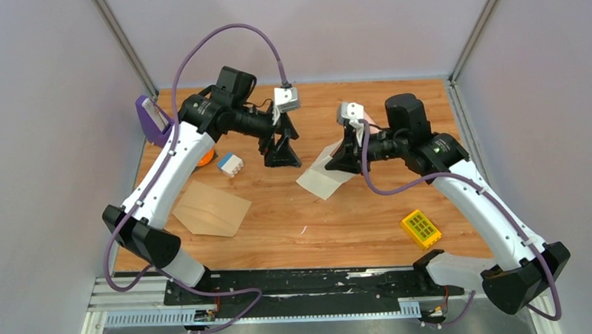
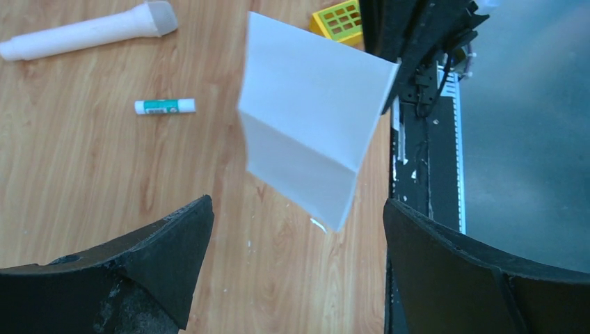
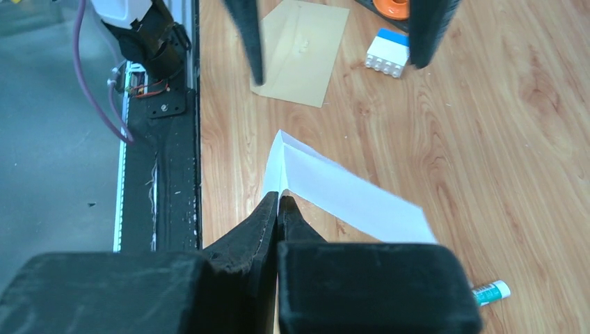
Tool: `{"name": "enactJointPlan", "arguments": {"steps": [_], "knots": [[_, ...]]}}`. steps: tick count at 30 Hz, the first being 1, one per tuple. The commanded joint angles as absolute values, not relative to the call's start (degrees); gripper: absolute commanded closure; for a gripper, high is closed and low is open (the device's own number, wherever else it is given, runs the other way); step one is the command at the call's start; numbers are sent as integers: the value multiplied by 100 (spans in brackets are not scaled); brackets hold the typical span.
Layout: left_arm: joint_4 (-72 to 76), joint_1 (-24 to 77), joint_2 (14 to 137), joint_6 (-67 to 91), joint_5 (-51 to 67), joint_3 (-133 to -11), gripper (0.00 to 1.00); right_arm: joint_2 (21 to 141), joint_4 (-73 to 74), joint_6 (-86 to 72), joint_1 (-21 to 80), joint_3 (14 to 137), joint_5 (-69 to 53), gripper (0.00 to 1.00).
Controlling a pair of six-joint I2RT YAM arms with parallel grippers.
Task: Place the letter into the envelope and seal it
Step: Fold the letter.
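Observation:
The letter (image 1: 322, 178), a pale creased sheet, hangs off the table, pinched at one corner by my right gripper (image 1: 345, 155); it also shows in the right wrist view (image 3: 348, 198) and the left wrist view (image 2: 306, 118). My right gripper (image 3: 278, 198) is shut on its edge. My left gripper (image 1: 281, 154) is open and empty, facing the letter from the left with a gap between them; its fingertips (image 2: 188, 236) frame the sheet without touching. The tan envelope (image 1: 211, 210) lies flat at the table's left front, flap pointing left, and appears in the right wrist view (image 3: 303, 49).
A white-and-blue block (image 1: 230, 164) and an orange object (image 1: 205, 157) lie left of the left gripper. A purple holder (image 1: 151, 119) stands at the back left. A yellow grid block (image 1: 421, 228) lies front right. A glue stick (image 2: 165, 106) and a white tube (image 2: 90, 29) lie on the table.

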State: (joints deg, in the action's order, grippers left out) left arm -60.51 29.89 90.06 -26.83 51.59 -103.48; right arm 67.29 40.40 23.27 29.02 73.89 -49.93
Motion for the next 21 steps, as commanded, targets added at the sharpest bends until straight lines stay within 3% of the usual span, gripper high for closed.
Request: {"name": "enactJointPlan", "arguments": {"steps": [1, 6, 13, 15, 16, 18, 21], "knots": [[-5898, 3180, 9016, -2463, 5369, -10225, 2, 6660, 3431, 1825, 2822, 7350, -4875, 100], [-5924, 3484, 9239, -2428, 5339, -10198, 18, 6713, 3263, 1617, 2777, 7347, -4845, 100], [-5994, 3659, 9471, -2464, 5326, -10294, 22, 6724, 3180, 1459, 2646, 7388, -5018, 100], [-6008, 3684, 9507, -2480, 5348, -10286, 37, 6737, 3153, 1413, 2611, 7407, -5078, 100], [-6019, 3688, 9522, -2488, 5350, -10284, 51, 6745, 3133, 1393, 2598, 7409, -5094, 100], [-6046, 3705, 9545, -2512, 5354, -10290, 69, 6758, 3107, 1364, 2576, 7408, -5091, 100], [-6103, 3719, 9547, -2566, 5364, -10292, 82, 6781, 3084, 1324, 2545, 7417, -5101, 100]]}}
